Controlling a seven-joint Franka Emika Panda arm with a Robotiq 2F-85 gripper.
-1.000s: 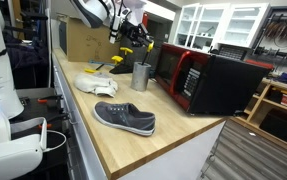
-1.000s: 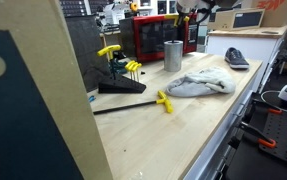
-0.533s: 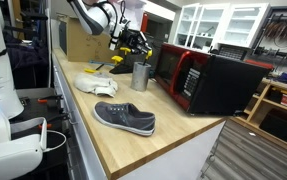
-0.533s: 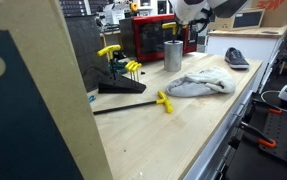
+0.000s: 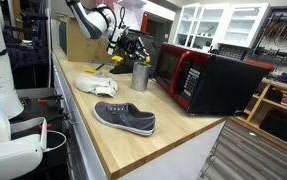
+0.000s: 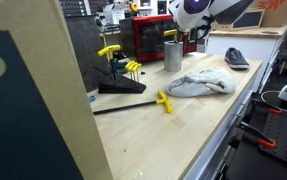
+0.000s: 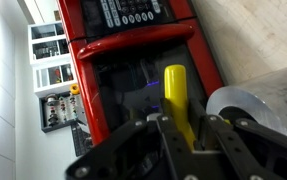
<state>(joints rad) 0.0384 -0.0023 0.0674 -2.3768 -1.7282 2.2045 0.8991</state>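
My gripper [image 7: 185,135] is shut on a yellow-handled tool [image 7: 177,95], whose handle sticks out between the fingers toward the red microwave [image 7: 148,50]. A metal cup's rim [image 7: 251,105] sits just right of the gripper in the wrist view. In both exterior views the gripper [image 5: 133,48] [image 6: 179,36] hovers just above the metal cup [image 5: 140,76] [image 6: 173,55] on the wooden worktop, with the yellow tool [image 5: 129,49] in its jaws.
A red-and-black microwave [image 5: 198,78] stands behind the cup. A white cloth [image 5: 95,83] [image 6: 197,84], a grey shoe [image 5: 124,117] [image 6: 236,58], a yellow-handled tool [image 6: 164,101] and a rack of yellow tools [image 6: 118,70] lie on the worktop [image 5: 133,140]. A cardboard box [image 5: 83,40] stands at the back.
The arm has come down and moved toward the metal cup, carrying the yellow tool, and now hangs just above its rim.
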